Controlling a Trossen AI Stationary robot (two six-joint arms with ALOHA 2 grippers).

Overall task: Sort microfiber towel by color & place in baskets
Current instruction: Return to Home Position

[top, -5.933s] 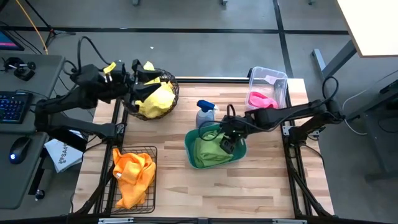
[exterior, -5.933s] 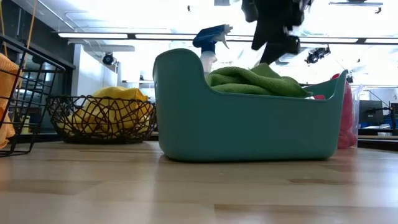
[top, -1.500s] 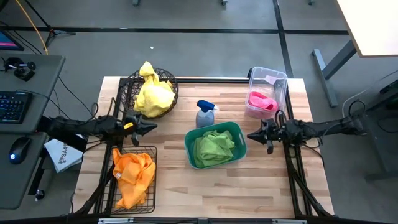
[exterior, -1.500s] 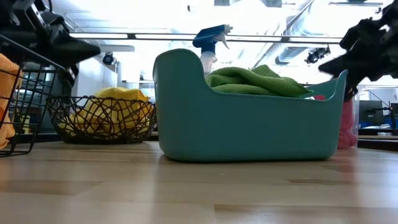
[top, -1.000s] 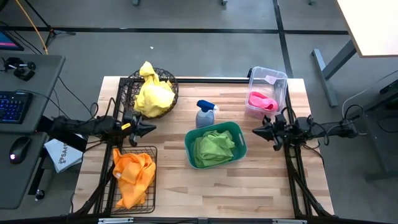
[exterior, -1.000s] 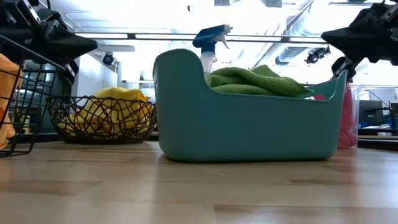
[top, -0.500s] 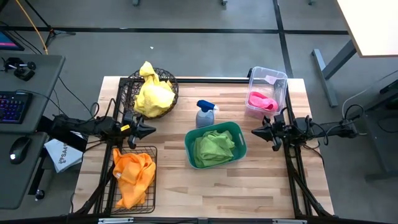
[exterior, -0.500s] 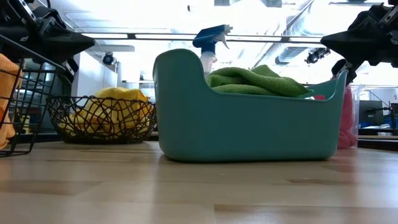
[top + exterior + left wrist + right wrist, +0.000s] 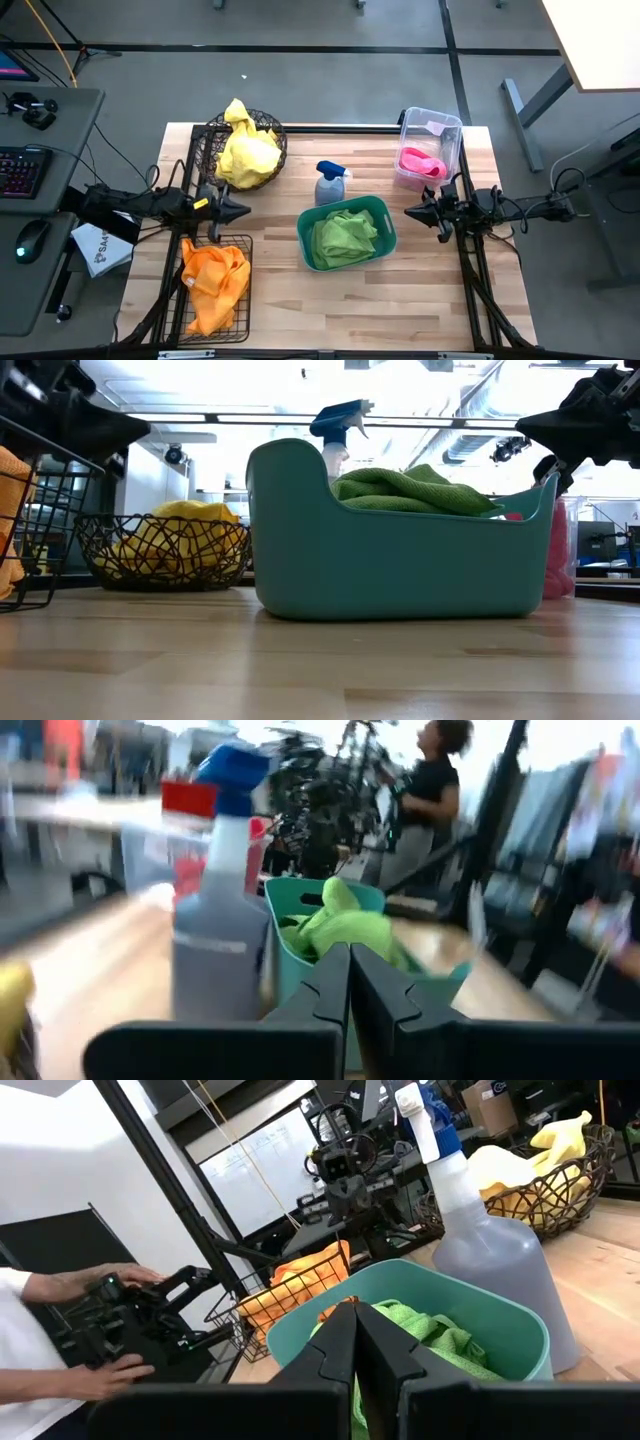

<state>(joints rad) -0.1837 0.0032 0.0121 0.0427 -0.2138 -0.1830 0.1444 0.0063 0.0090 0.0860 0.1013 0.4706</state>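
Observation:
Yellow microfiber towels (image 9: 246, 152) fill the round wire basket (image 9: 278, 150) at the far left. Orange ones (image 9: 213, 282) lie in the black rectangular wire basket (image 9: 240, 320) at the near left. Green ones (image 9: 346, 233) sit in the teal tub (image 9: 306, 240) at mid-table, and a pink one (image 9: 421, 162) is in the clear bin (image 9: 432, 123) at the far right. My left gripper (image 9: 243, 209) hovers shut and level by the left edge, between the two wire baskets. My right gripper (image 9: 408, 211) hovers shut and level right of the tub. Neither holds anything.
A blue-grey spray bottle (image 9: 330, 183) stands just behind the teal tub. Bare wood stretches along the near side of the table (image 9: 400, 310). A person (image 9: 425, 790) stands beyond the table, and a person's hands (image 9: 90, 1330) rest on a dark device off the table.
My left gripper has rolled a little about its own pointing line while coming down from over the yellow towels to the left edge and closing.

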